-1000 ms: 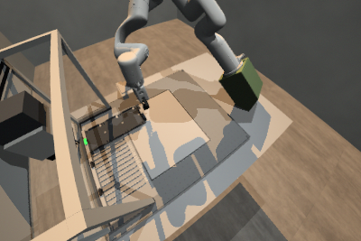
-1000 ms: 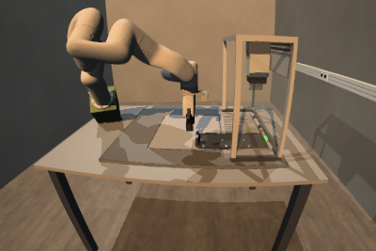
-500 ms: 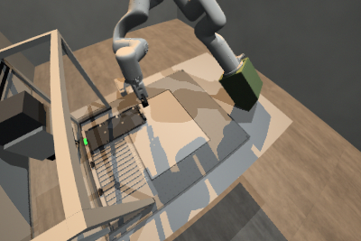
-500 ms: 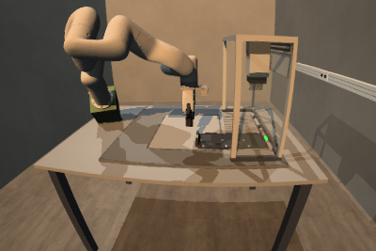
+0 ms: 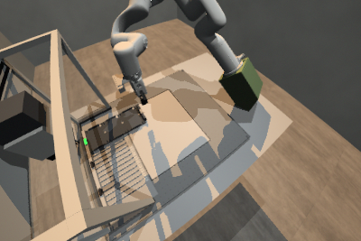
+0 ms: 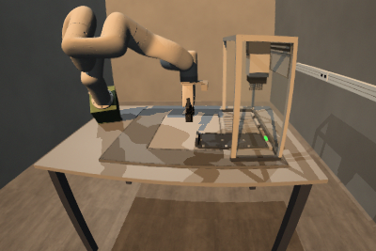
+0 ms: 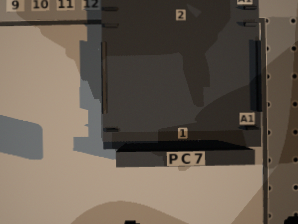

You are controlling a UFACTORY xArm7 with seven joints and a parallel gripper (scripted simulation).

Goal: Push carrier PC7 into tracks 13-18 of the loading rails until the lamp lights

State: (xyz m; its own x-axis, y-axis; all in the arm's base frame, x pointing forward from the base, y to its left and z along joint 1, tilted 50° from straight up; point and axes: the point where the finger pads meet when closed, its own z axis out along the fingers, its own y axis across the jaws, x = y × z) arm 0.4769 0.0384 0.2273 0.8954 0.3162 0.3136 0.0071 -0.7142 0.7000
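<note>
Carrier PC7 (image 5: pixel 115 128) (image 6: pixel 216 140) (image 7: pixel 180 85) is a dark flat tray. It lies at the near end of the loading rails (image 5: pixel 117 169) (image 6: pixel 254 119), partly under the frame. Its handle (image 7: pixel 185 159), labelled PC7, points toward the arm's base. Beyond the carrier's far edge a green lamp (image 5: pixel 86 141) (image 6: pixel 265 138) glows. My gripper (image 5: pixel 143 100) (image 6: pixel 189 117) is open and empty. It hangs above the mat just behind the handle, touching nothing. In the wrist view only its fingertips show, at the bottom edge.
A tall wooden frame (image 5: pixel 59 106) (image 6: pixel 237 96) stands over the rails with a dark box (image 5: pixel 23 124) (image 6: pixel 258 63) hanging inside. Number tiles 9 to 12 (image 7: pixel 40 5) lie left of the carrier. The arm's green base block (image 5: pixel 241 83) (image 6: pixel 103 105) sits at the table's far side.
</note>
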